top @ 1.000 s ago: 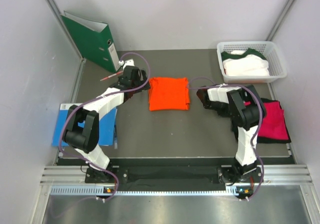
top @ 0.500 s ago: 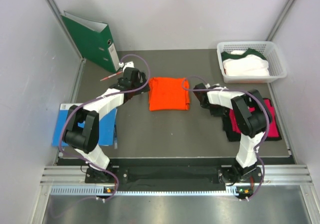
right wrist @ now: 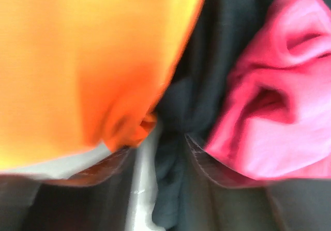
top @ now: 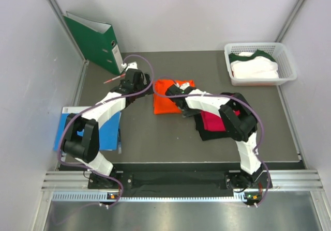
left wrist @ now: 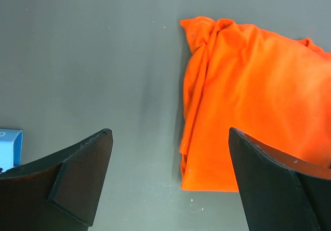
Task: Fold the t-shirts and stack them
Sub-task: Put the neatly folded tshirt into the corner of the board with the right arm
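Since the black t-shirt (right wrist: 178, 107) appears pinched by a single bunched fold between the narrowed fingers of the right gripper (right wrist: 160, 156), slip is judged the main risk. Thin knit still caught at one edge can be pulled along or stretched. Full release cannot be confirmed, as the wrist view is blurred.

The magenta t-shirt (top: 212, 120) is only laid loose on the black one, right of centre on the table (top: 155, 138). It could be shed or rucked if the pair is slid over the matte grey top.

Just beyond, the orange t-shirt (left wrist: 248, 102) is overlapped on its near right part by that gripper, and orange cloth is seen against one finger. It could be snagged and its fold pulled open.

The left gripper (left wrist: 169, 134) is held empty, fingers spread wide, just left of the orange shirt, so no hold-down is provided there.

Materials:
- **Near left:** the blue folder (top: 109, 132) is flat and stiff.
- **Shirts:** all are soft, limp jersey. Black and magenta are folded roughly flat, rucked at the edge near the right gripper; orange is a roughly flat folded rectangle, puckered along its left edge.
- **Far right:** a white t-shirt (top: 256, 68) with dark green trim is piled in a rigid white lattice basket (top: 253, 45).
- **Far left:** a hard-shelled green ring binder (top: 93, 42) is stood against the wall.
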{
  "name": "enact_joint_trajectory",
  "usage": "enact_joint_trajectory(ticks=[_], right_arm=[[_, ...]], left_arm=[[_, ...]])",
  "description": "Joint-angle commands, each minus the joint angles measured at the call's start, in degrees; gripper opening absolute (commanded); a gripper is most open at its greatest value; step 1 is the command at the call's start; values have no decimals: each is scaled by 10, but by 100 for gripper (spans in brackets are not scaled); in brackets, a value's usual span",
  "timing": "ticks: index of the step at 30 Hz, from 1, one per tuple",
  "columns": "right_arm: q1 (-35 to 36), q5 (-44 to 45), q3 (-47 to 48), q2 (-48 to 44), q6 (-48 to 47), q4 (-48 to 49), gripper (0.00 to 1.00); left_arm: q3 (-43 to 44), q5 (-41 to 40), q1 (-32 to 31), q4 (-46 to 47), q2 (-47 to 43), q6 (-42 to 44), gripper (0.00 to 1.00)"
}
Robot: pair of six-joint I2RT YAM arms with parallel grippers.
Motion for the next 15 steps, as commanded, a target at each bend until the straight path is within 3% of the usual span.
enact_joint_trajectory(ticks=[1, 4, 5, 11, 15], right_arm=[[18, -46, 29, -3, 33, 23, 67], [18, -24, 2, -75, 27, 40, 85], [17, -20, -14, -93, 26, 46, 87], [5, -9, -78, -231, 9, 122, 86], [-39, -75, -141, -303, -14, 215, 85]], left_arm=[[-9, 16, 2, -3, -40, 20, 98], [-25, 21, 2, 0, -48, 24, 98], [-38, 23, 2, 5, -48, 24, 98], [-94, 52, 2, 72, -12, 11, 93], [-105, 84, 2, 127, 32, -6, 91]])
